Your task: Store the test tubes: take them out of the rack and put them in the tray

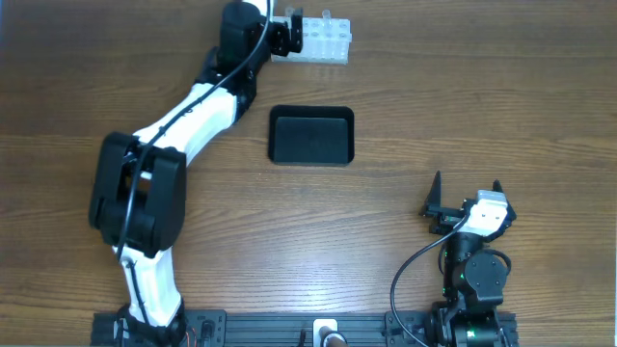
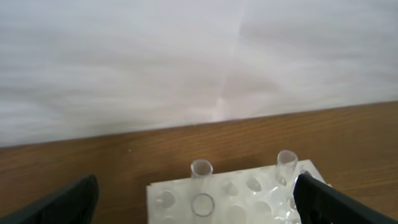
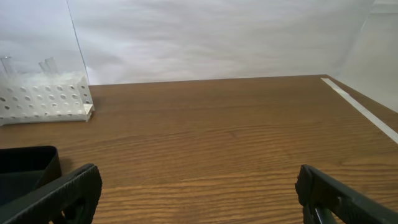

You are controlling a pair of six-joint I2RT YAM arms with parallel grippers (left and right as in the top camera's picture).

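The fingers (image 2: 65, 202) of the left gripper (image 2: 195, 185) stood wide apart and empty, the rack (image 2: 239, 194) between them. Two test tubes (image 2: 201, 168) stood upright in it, one about midway between the fingers, the other just beside one finger. They looked light, stiff, slick and probably brittle. The short neck showing above the rack seemed the best hold, squeezed gently. The tray (image 1: 311, 135) lay near the rack. The right gripper (image 1: 468, 183) was spread open, empty, well apart from both.
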